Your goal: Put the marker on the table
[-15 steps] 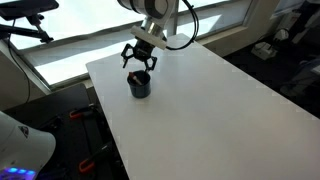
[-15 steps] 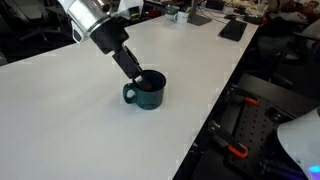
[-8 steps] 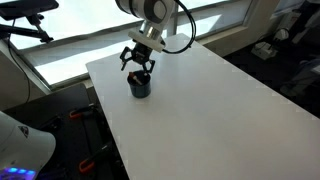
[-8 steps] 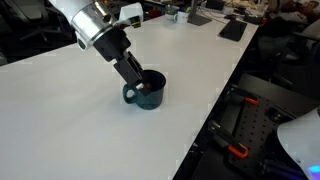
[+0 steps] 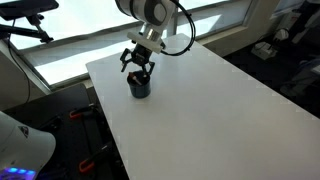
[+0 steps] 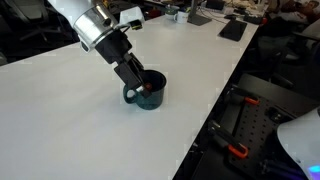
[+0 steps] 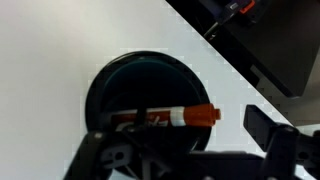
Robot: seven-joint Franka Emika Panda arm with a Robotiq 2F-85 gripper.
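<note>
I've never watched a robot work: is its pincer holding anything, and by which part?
Nothing is held. The pincer is open at the cup, and the marker rests in it, ungripped.

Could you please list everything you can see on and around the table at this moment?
table: one, white, fills most of both exterior views.
cups: three, one dark, with a handle, standing on the table near one edge, and two more at the table's far end.
marker: one, dark with an orange-red end, lying inside the cup, its end reaching over the rim.
window: bright panes, behind the table.
arm: one, white and grey, reaching down to the cup.
gripper: one, black, jaws open, at the cup's mouth.
</note>
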